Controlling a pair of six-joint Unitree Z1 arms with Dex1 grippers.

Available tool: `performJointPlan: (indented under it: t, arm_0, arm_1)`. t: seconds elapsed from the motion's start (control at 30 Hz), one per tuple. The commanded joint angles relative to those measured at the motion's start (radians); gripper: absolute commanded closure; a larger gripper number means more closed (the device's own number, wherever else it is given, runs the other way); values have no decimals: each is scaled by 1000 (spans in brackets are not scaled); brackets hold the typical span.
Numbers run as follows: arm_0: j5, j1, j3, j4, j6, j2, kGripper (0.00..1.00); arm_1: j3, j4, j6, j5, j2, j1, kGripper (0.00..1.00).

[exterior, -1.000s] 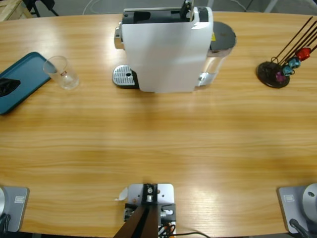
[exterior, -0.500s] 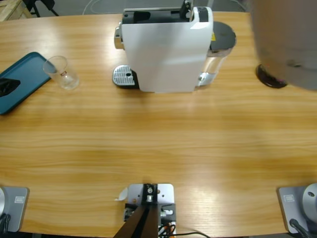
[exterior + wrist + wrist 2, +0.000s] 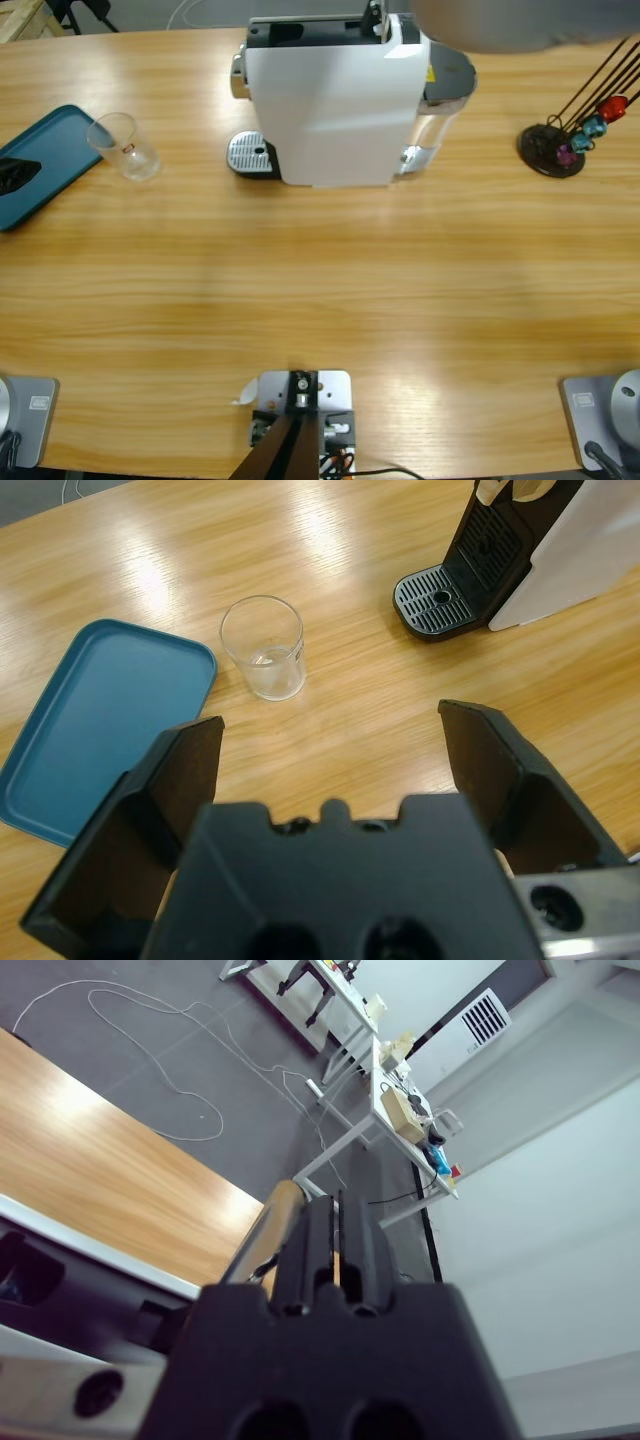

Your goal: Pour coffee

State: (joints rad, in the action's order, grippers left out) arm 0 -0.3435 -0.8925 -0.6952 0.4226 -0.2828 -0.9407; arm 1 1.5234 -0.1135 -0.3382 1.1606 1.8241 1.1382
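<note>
Left gripper (image 3: 330, 740) had its two black jaws spread wide with nothing between them, hanging over bare wood with the glass ahead of it. Right gripper (image 3: 337, 1250) had its jaws pressed together, closed on nothing visible, tilted up so the wrist view showed the room: grey floor, cables, white desks.

One clear glass (image 3: 124, 146) stood upright and looked empty, on the table (image 3: 320, 290) just beside the teal tray (image 3: 45, 160), near its right edge in the high view; whether it touched the tray could not be told. In the left wrist view the glass (image 3: 264, 647) sat apart from the tray (image 3: 95, 720) by a small gap.

One coffee machine (image 3: 335, 100), white body with black top and front, stood at the table's far middle. Its perforated drip grate (image 3: 252, 155) stuck out toward the glass side, nothing on it. A dark round lid sat at the machine's right end.

One black capsule stand (image 3: 552, 148) with thin rods stood at far right, well apart from the machine. Four capsules showed on it: one red, two blue, one purple.

One blurred grey arm part (image 3: 520, 22) crossed the top edge of the high view, above the machine's right end.
</note>
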Motion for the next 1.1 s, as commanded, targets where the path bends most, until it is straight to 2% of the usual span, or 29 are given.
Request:
performJointPlan:
  t: [0.03, 0.33, 0.6, 0.9, 1.1]
  arm_0:
    - [8, -5, 37, -7, 11, 0, 78]
    - [8, -5, 37, -7, 11, -1, 78]
    - [8, -5, 37, -7, 11, -1, 78]
    - [8, -5, 37, -7, 11, -6, 78]
    - [8, -5, 37, -7, 11, -9, 78]
  arm_1:
    - [-2, 6, -3, 10, 95, -1, 1000]
    - [45, 3, 56, 8, 182, 84, 1000]
    - [43, -10, 70, 7, 170, 87, 1000]
    - [46, -140, 252, -98, 195, 86, 1000]
    - [49, -160, 295, -130, 221, 86, 1000]
